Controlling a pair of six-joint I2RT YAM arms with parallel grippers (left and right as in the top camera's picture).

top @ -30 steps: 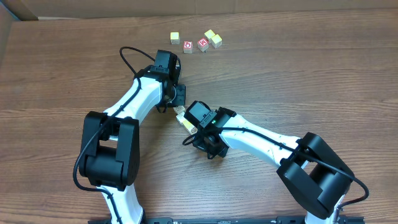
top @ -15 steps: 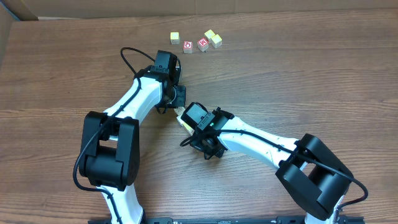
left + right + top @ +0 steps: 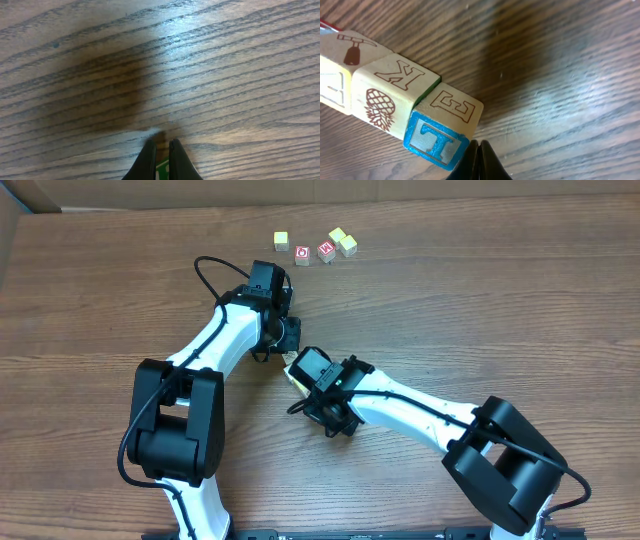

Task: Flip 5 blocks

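Three blocks (image 3: pixel 395 87) lay in a touching row on the table (image 3: pixel 560 75). The end one, with a blue T face, sat just beside the right gripper (image 3: pixel 477 150), whose fingers were pressed together on nothing. The left gripper (image 3: pixel 161 146) was likewise closed, just above the wood. Three pale cubes (image 3: pixel 281 241) and two red cubes (image 3: pixel 302 254) sat well apart from both, near the far edge.

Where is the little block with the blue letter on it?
In the right wrist view, low and left of centre, the blue-lettered block sits against the pineapple block, by the shut tips of the right gripper.
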